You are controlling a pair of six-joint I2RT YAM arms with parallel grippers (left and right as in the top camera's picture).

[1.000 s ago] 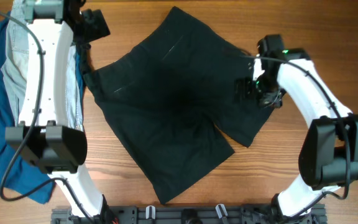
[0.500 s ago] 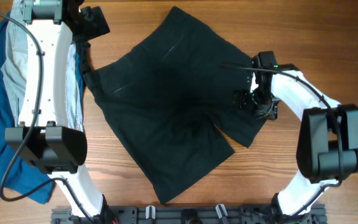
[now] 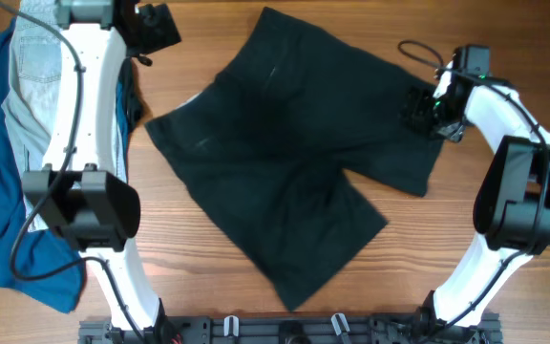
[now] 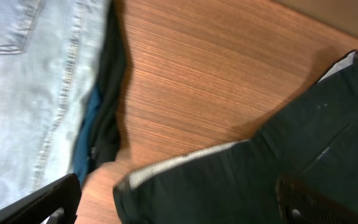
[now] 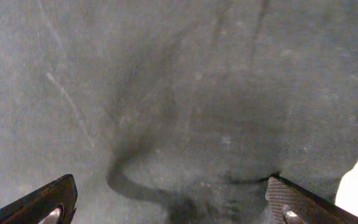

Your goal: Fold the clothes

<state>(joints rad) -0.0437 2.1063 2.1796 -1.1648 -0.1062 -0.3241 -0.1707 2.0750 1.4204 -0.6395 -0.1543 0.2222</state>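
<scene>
**Shorts sliding right**

The shorts (image 3: 285, 162) are lying unfolded mid-tabletop (image 3: 194, 287), having just shifted rightward. The right claw (image 3: 423, 110), fingers wide, is sitting on the right leg. The left claw (image 3: 156, 27), also wide, is hovering far left. This looks like straightening before folding.

The right hand (image 3: 421, 110) now sits nearer the counter's far right corner, and the black shorts (image 3: 285, 162) lie farther toward the right edge. The left hand (image 3: 156, 27) is slightly nearer the far edge.
</scene>
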